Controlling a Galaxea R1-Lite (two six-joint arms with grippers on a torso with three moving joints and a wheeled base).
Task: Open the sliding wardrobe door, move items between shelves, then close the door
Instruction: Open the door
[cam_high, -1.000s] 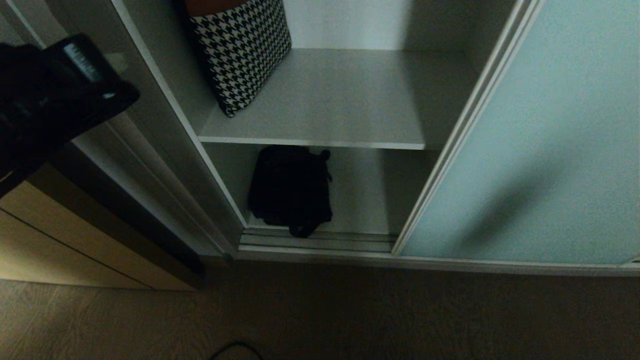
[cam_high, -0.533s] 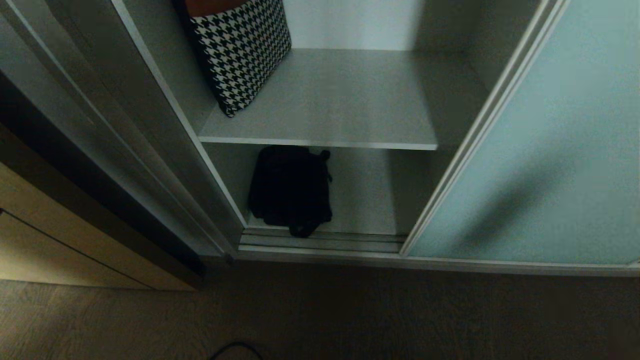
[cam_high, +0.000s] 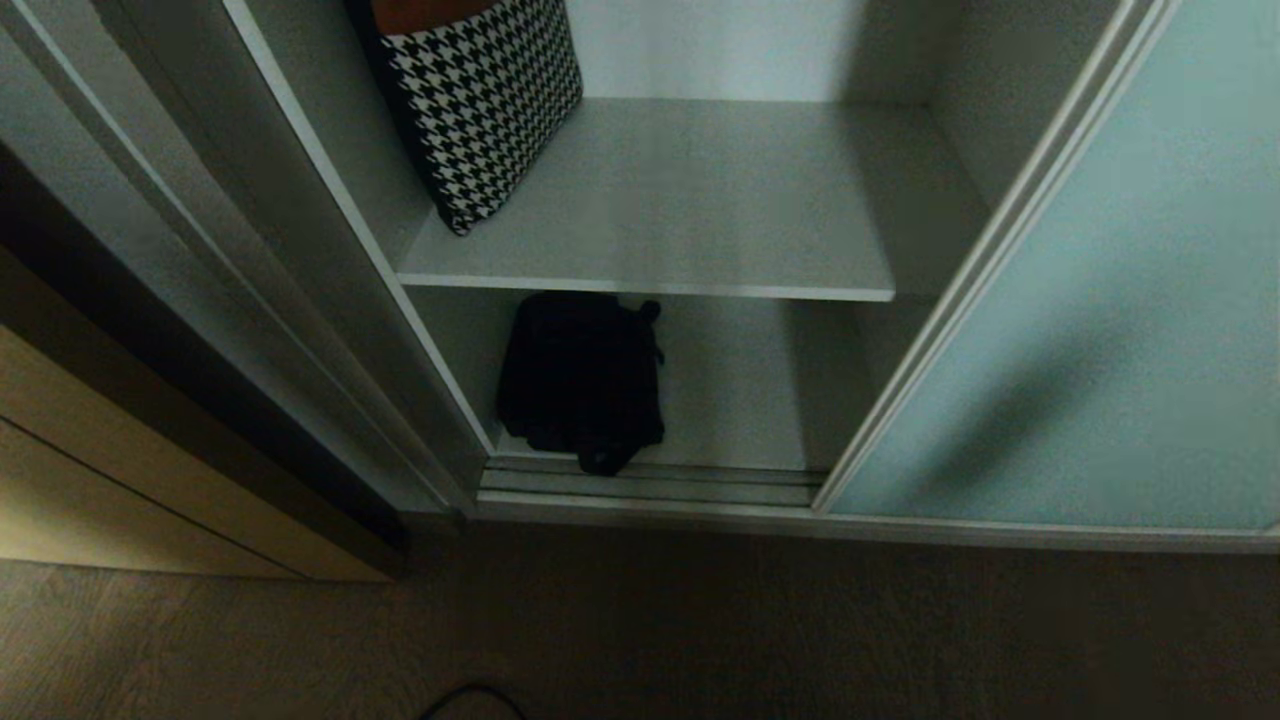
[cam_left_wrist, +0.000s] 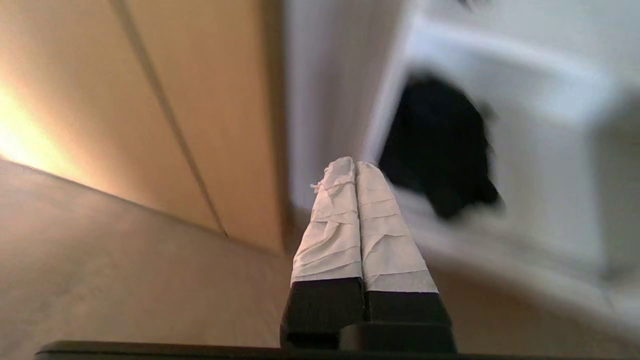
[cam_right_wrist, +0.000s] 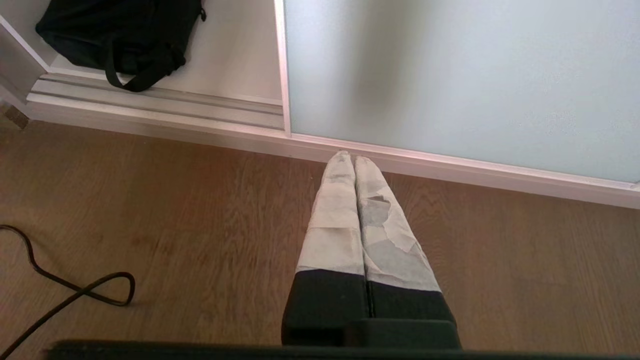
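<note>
The sliding wardrobe door is standing to the right, leaving the left compartment open. On the upper shelf, the houndstooth bag with an orange top is leaning at the far left, against the side wall. Below it, the black bag is lying on the lower shelf, left of centre, with a strap spilling over onto the ribbed floor track at the near edge. A beige wooden panel is showing at the far left, beside the wardrobe frame.

The left end effector is hanging outside the head view with its taped fingers pressed together and holding nothing, pointing toward the black bag from the near left. The right end effector is sitting low over the wooden floor, fingers likewise closed and empty, its tips near the door's bottom rail. A black cable is looping across the floor to its left.
</note>
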